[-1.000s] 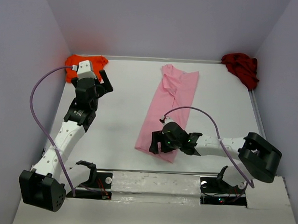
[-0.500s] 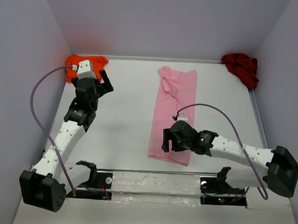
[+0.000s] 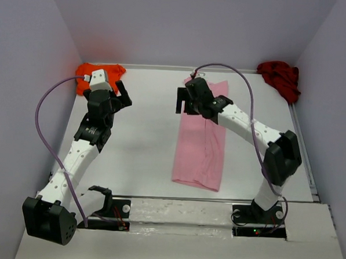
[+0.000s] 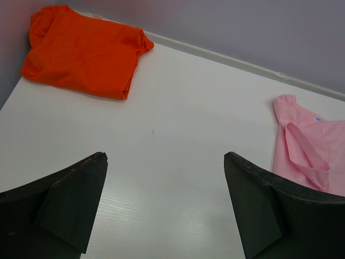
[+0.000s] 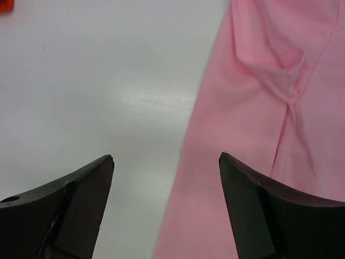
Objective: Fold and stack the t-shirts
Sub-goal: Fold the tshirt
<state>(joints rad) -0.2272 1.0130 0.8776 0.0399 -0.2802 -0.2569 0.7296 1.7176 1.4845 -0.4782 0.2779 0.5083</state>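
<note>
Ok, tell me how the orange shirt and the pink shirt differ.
The orange shirt is a compact folded bundle, while the pink shirt is laid out as a long narrow strip. The orange shirt sits in the far left corner, and the pink shirt lies mid-table, running from near to far. Both rest flat on the table, and nothing grips either one.

You have no text, brand, number or sign that can be read here; the one candidate, a tiny pale label [image 4: 318, 120] at the neck of the light pink t-shirt [image 4: 330, 148], at three o'clock in the left wrist view, is too small to make out.
</note>
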